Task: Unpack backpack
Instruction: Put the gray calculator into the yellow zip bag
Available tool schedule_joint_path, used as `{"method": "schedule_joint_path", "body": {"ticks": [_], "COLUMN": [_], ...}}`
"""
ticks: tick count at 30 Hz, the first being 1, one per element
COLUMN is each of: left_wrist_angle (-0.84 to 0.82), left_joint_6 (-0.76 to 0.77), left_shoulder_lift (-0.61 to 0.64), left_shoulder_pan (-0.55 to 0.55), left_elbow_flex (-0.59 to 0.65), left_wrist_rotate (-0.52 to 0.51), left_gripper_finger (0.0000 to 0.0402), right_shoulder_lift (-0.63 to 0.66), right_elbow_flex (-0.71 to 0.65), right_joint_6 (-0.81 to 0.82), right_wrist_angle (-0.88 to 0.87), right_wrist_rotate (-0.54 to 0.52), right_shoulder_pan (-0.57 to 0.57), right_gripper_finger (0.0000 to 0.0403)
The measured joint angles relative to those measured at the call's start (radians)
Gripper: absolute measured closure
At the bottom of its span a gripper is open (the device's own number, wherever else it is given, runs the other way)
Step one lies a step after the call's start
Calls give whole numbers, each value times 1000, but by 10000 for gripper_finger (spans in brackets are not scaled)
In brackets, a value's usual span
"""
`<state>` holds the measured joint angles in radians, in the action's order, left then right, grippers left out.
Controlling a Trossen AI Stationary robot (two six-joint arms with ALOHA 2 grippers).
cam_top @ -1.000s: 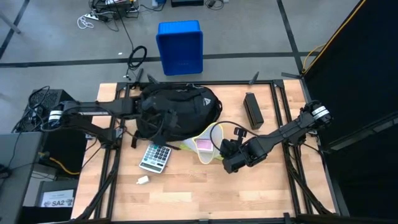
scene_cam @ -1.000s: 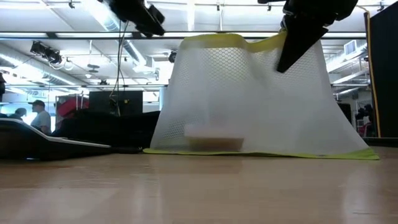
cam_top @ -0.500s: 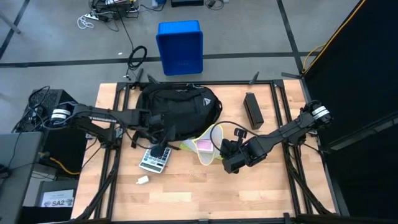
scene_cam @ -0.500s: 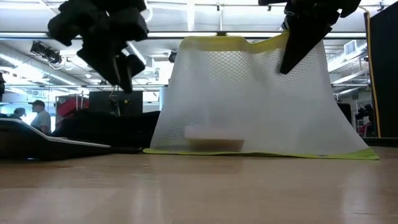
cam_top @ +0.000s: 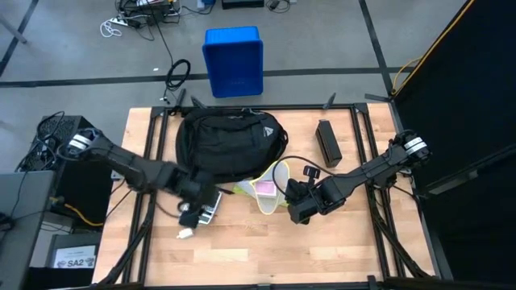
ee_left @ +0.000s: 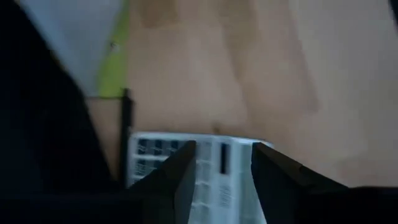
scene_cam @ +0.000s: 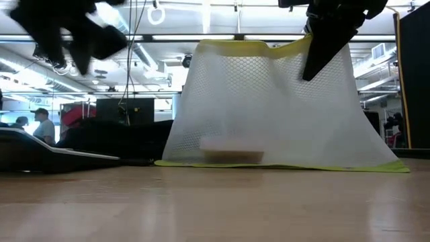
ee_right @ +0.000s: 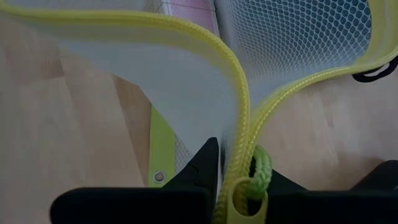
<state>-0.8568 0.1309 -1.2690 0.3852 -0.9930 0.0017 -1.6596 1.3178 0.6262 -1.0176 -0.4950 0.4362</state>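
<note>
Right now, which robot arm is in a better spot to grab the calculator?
The left. Its gripper hangs right over the calculator with its fingers apart and nothing in them. The right gripper is busy, shut on the mesh pouch and farther away.

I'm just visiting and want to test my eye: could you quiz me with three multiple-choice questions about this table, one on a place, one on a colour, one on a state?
1. Where is the calculator?
A. inside the bin
B. on the table in front of the backpack
C. on the floor

2. What colour edges the mesh pouch?
A. red
B. yellow
C. purple

3. The right gripper is:
A. shut on the mesh pouch
B. open over the calculator
C. inside the backpack

Answers: B, the high view shows it there; B, yellow trim shows; A, the fingers pinch its edge.
</note>
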Motion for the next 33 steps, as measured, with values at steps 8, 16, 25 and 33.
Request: {"method": "schedule_joint_path", "body": {"ticks": [8,16,25,33], "left_wrist_angle": [-44,-29,-23,-28], "left_joint_6": [263,310,291,276], "left_shoulder_lift": [0,-7,-85,-203], "left_shoulder_pan": [187,273,306,305], "left_elbow_flex": [-14,0,16,17], "left_wrist_rotate": [-43,-213,-251,-246], "left_gripper_finger": [292,290,280,225], "right_shoulder_lift": [0,0,0,0], "right_elbow_flex": [0,0,0,0], "right_joint_6": [0,4,10,19], "right_wrist_angle": [15,39,56,89], "right_wrist_rotate": [2,28,45,51], "right_shoulder_pan": [0,-2,-22,-46], "right_gripper_finger": [403,403,403,403]}}
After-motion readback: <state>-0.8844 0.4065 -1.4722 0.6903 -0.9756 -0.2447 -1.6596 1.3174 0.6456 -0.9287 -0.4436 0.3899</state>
